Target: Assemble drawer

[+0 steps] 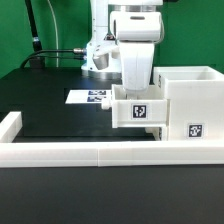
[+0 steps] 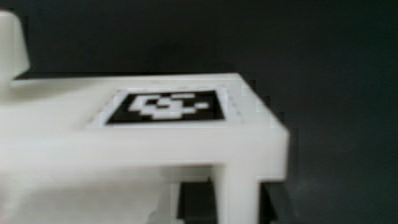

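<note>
the gripper (image 1: 135, 92) holds a small tray (image 1: 138, 108) just above the bench beside the housing (image 1: 190, 103), jaws seemingly pinching it, so sliding it into the housing likely comes next

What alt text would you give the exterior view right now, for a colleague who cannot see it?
The robot's claw reaches down onto a small white tagged tray beside the large white housing, which sits on the exterior view's right. A long low white wall runs along the front of the black table, and a marker board lies behind.
</note>
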`<state>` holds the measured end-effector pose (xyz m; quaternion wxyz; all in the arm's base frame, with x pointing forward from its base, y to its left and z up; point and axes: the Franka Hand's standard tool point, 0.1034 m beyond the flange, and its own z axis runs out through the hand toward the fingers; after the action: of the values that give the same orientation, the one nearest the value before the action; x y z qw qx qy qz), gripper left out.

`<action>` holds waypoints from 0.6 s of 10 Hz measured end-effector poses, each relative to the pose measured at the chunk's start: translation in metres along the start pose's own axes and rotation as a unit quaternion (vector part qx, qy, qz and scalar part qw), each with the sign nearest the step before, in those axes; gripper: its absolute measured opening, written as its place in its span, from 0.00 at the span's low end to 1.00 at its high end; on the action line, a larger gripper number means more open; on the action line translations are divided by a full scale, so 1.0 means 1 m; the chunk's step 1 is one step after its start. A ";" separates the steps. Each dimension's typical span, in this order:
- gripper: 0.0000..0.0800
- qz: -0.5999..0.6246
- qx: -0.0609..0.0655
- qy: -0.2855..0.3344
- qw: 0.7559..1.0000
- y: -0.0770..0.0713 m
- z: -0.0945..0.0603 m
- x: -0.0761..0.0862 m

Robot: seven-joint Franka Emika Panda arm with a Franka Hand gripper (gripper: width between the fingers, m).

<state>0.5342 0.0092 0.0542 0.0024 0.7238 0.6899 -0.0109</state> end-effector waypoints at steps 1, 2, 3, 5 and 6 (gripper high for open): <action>0.05 -0.003 0.000 0.000 1.000 0.000 0.000 0.003; 0.05 -0.004 0.000 0.000 1.000 0.000 0.000 0.003; 0.05 -0.006 0.000 -0.001 1.000 0.000 0.000 0.004; 0.05 0.001 0.000 -0.001 1.000 -0.002 -0.001 -0.003; 0.05 0.001 0.001 -0.002 1.000 -0.003 0.000 -0.004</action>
<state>0.5315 0.0056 0.0543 0.0027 0.7247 0.6890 -0.0128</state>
